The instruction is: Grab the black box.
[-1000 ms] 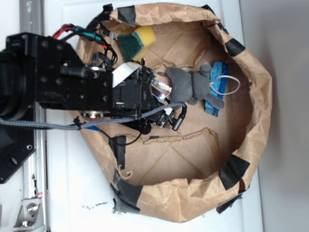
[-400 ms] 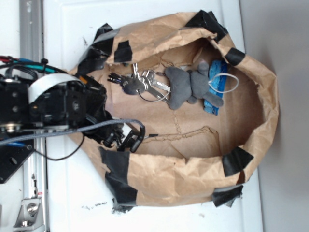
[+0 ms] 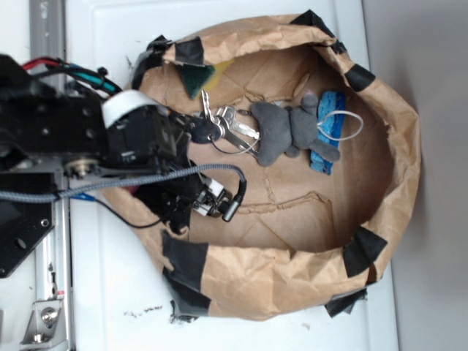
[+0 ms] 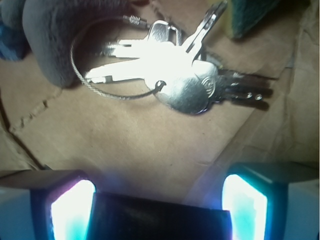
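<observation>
In the wrist view the black box (image 4: 160,220) fills the gap between my two glowing fingers (image 4: 72,210), its dark flat top reaching from one pad to the other. My gripper (image 4: 157,200) is shut on it, held over the brown paper floor. In the exterior view my gripper (image 3: 216,201) sits low inside the left side of the paper bag, and the arm hides the box there.
A bunch of keys (image 3: 223,131) (image 4: 170,75) lies just ahead of the fingers, beside a grey plush toy (image 3: 281,131) (image 4: 50,35) and a blue item (image 3: 329,135). A green-yellow sponge (image 3: 197,77) peeks under the rim. The crumpled paper wall (image 3: 395,146) rings everything.
The arm left its spot over the keys, pulled back to the bag's left wall and bent the rim, then came forward again, lower in the picture. The keys are now uncovered.
</observation>
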### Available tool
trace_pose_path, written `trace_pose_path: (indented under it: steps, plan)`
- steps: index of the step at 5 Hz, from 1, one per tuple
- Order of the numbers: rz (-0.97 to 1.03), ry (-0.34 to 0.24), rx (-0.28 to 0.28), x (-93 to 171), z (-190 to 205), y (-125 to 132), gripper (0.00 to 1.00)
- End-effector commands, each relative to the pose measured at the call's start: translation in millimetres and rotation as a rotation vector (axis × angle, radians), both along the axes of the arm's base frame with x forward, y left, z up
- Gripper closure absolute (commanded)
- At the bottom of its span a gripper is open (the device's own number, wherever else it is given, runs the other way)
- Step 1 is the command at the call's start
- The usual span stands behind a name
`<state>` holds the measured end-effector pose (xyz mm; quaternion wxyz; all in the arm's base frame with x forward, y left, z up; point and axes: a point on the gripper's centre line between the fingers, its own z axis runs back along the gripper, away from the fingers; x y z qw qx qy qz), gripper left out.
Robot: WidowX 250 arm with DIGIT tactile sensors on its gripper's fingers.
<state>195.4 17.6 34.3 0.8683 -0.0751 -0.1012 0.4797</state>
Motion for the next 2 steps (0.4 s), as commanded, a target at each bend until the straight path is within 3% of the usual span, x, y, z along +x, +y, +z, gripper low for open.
trace_pose_path:
  steps: [1, 2]
  plan:
    - [0.045, -0.062, -0.035, 42, 73, 18, 1.0]
    - [0.039, -0.08, -0.016, 61, 108, 15, 1.0]
